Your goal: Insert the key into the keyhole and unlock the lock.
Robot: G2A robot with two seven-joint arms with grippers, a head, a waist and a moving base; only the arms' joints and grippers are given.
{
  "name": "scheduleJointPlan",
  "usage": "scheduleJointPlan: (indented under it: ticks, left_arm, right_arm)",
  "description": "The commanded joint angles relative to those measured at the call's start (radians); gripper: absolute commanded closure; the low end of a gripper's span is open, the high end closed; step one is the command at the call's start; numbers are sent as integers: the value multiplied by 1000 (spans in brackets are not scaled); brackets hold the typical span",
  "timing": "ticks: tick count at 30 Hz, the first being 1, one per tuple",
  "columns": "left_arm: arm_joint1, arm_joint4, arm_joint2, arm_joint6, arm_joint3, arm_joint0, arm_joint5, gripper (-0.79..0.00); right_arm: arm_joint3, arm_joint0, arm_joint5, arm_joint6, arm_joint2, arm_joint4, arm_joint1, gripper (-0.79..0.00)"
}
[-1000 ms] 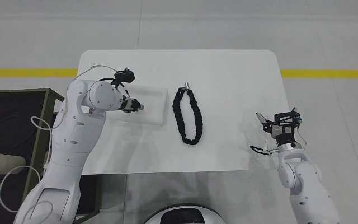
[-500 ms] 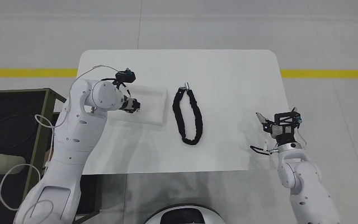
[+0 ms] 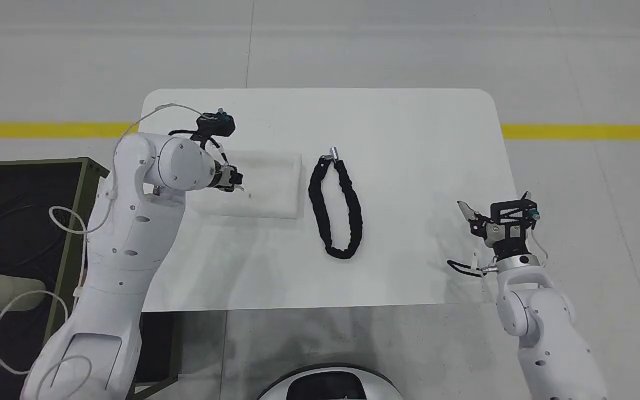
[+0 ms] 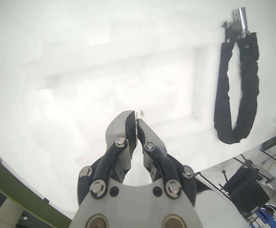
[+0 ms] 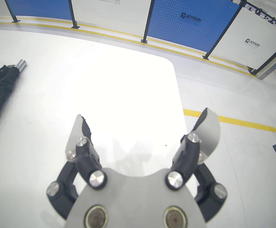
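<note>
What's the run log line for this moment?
left pincer: shut on key, over foam tray | right pincer: open, near table edge | lock: mid-table, key not inserted

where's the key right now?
Left wrist view: the key is pinched in the left gripper, over the foam tray on the table's left side, with the chain lock beside the tray.

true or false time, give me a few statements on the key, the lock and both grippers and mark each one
1. The left gripper is shut on a thin flat metal key. True.
2. The black fabric-sleeved chain lock lies inside the white foam tray. False: it lies on the white table, beside the tray.
3. The right gripper is open and holds nothing. True.
4. The key sits in the lock's silver cylinder. False: it is held above the tray, apart from the lock.
</note>
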Motion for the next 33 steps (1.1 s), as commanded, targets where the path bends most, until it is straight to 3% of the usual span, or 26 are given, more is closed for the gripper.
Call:
scheduleJointPlan:
  ticks: [1,6,8,14,20,33]
  left_arm:
    - [1,6,-2,-6,-2,-11,-1,0]
    - [6,-121,-105,21,15,-23,24,0]
    - [5,-279,-188,103,50,-9,35,0]
    - [4,-753,-369,214,302,23,-58,0]
    - [13,-980,-418,143,543,-9,-159,0]
    - [15,-986,-420,133,553,-11,-165,0]
  right_arm:
    - [0,0,0,0,0,0,0,-785]
    - [0,0,0,0,0,0,0,-785]
    - [0,0,0,0,0,0,0,-785]
    - [0,0,0,0,0,0,0,-785]
    - [0,0,0,0,0,0,0,-785]
    - [0,0,0,0,0,0,0,-785]
